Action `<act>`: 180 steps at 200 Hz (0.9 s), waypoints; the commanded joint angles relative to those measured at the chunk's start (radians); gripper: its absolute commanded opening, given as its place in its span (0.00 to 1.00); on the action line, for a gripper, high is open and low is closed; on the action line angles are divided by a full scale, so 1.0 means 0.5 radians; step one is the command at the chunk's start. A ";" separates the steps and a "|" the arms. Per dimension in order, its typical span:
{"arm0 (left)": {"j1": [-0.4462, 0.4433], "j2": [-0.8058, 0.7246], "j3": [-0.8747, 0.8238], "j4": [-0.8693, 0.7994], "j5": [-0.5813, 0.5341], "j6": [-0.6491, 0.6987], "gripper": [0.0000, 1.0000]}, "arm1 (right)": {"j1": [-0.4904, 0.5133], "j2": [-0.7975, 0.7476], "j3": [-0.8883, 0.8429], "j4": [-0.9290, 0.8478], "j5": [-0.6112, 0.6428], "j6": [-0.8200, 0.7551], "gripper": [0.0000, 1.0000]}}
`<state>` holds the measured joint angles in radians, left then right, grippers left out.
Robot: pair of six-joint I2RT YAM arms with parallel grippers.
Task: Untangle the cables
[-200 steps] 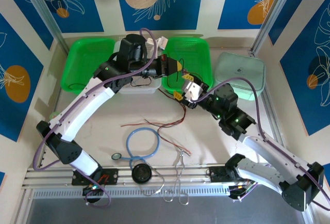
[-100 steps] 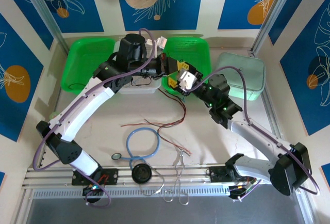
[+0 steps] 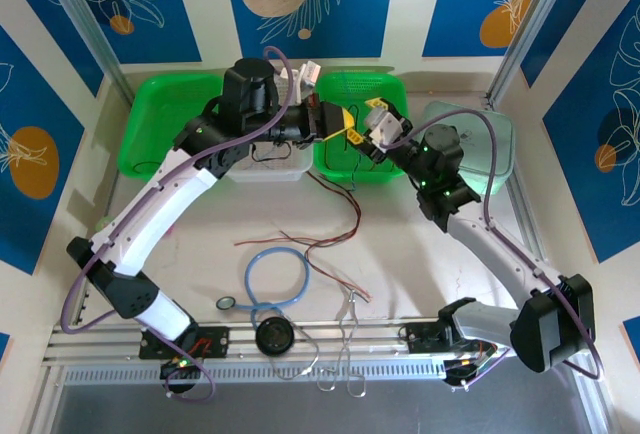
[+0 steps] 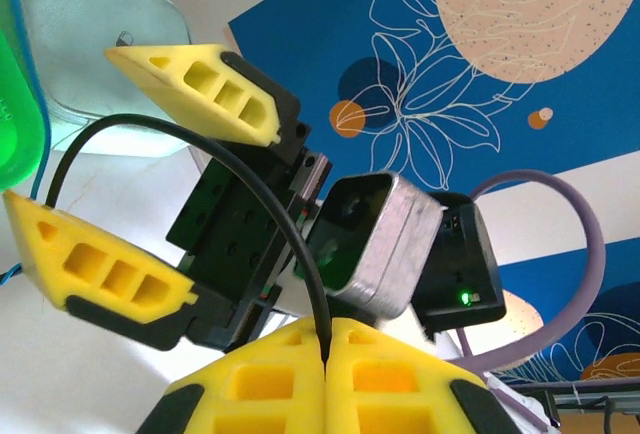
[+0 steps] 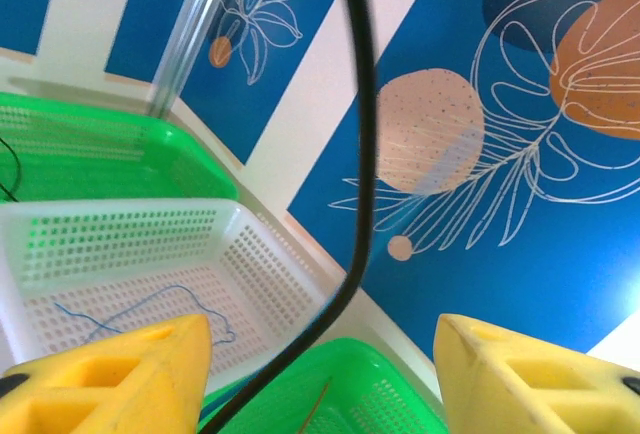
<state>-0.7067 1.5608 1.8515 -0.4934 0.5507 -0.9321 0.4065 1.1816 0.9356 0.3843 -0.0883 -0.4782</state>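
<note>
A thin, glossy black cable [image 5: 362, 134] arcs in the air above the perforated green plastic basket [image 3: 350, 82] at the desk's far edge. The left gripper [image 4: 327, 339] pinches it: its blocky yellow jaws, moulded with rectangular hollows, are pressed flat together, and the cable comes out of the seam. The right gripper [image 4: 70, 144] faces it with jaws spread wide and nothing held, the cable running through the gap. More cables [image 3: 335, 239], fine red and black strands, lie in loose kinks at the middle of the desk [image 3: 410, 274], beside a smooth light-blue tube loop [image 3: 247, 276]. A fine blue wire [image 5: 130, 306] curls on the mesh floor of the white basket [image 5: 270, 254]. Both white-shelled arms reach from the near edge to the far edge, the left in a long bow, the right bent sharply at the elbow, wrists meeting tip to tip.
</note>
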 commanded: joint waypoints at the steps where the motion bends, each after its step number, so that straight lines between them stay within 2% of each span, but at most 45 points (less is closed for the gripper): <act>1: 0.014 -0.055 0.123 -0.055 0.036 0.152 0.00 | -0.044 -0.072 0.093 -0.110 -0.186 0.245 0.60; 21: 0.020 -0.051 0.229 -0.328 -0.064 0.447 0.00 | -0.144 -0.195 0.110 -0.284 -0.363 0.499 0.60; 34: 0.029 -0.048 0.287 -0.511 -0.146 0.612 0.00 | -0.177 -0.299 0.106 -0.421 -0.452 0.554 0.61; 57: 0.039 -0.057 0.301 -0.655 -0.197 0.924 0.00 | -0.243 -0.486 0.100 -0.635 -0.522 0.711 0.63; 86: 0.039 -0.063 0.304 -0.892 -0.445 1.336 0.00 | -0.380 -0.559 0.221 -0.905 -0.510 1.297 0.65; 105: 0.039 -0.061 0.302 -1.008 -0.563 1.570 0.00 | -0.421 -0.483 0.393 -1.179 -0.447 1.719 0.65; 124: 0.039 -0.061 0.301 -1.078 -0.656 1.669 0.00 | -0.430 -0.295 0.592 -1.381 -0.575 2.069 0.65; 140: 0.039 -0.073 0.289 -1.094 -0.690 1.685 0.00 | -0.418 -0.128 0.694 -1.404 -0.699 2.383 0.66; 153: 0.039 -0.081 0.275 -1.095 -0.702 1.683 0.00 | -0.384 -0.020 0.732 -1.364 -0.762 2.599 0.66; 180: 0.039 -0.120 0.210 -1.050 -0.697 1.654 0.00 | -0.260 0.078 0.619 -1.120 -0.691 2.926 0.69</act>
<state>-0.6956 1.5440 1.9743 -1.0115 0.2272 -0.1368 0.2279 1.1984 1.2808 -0.2222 -0.4095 0.7361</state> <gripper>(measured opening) 0.049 0.676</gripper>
